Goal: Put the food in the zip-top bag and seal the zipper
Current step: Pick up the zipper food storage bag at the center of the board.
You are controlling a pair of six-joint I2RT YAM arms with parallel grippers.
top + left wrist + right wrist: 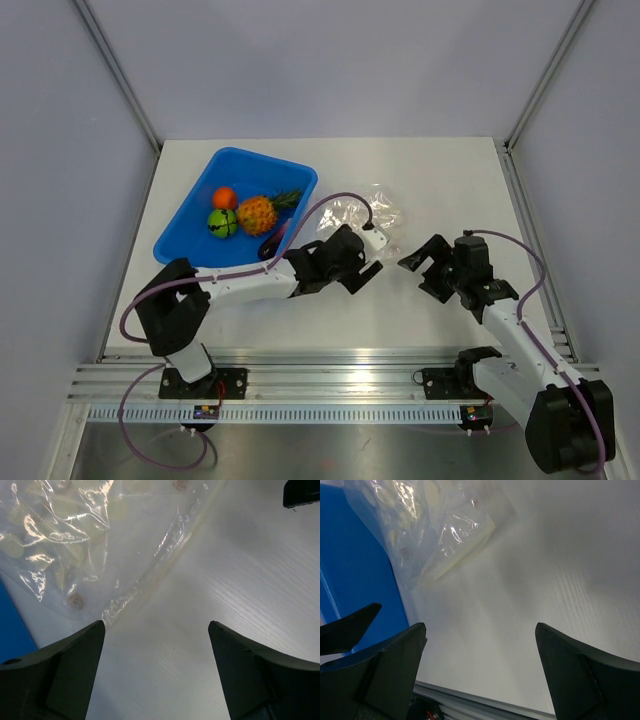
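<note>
— Where does the zip-top bag [376, 211] lie?
— It lies flat and crinkled on the white bench [450, 180], just right of the blue tray [190, 238]. The zipper [155, 566] runs along the edge that faces the arms.
— And the food?
— All of it sits in the tray, none in the bag: the orange ball [224, 197], the green ball [222, 223] and the pineapple [258, 213] are close together. The eggplant [270, 243] is at the near right corner, right beside the left arm.
— Does anything stand in the way?
— The left gripper [372, 258] hovers at the bag's near edge, spread wide and holding nothing. The right gripper [420, 272] faces it from the right, also spread and empty. Bare bench lies between the two.
</note>
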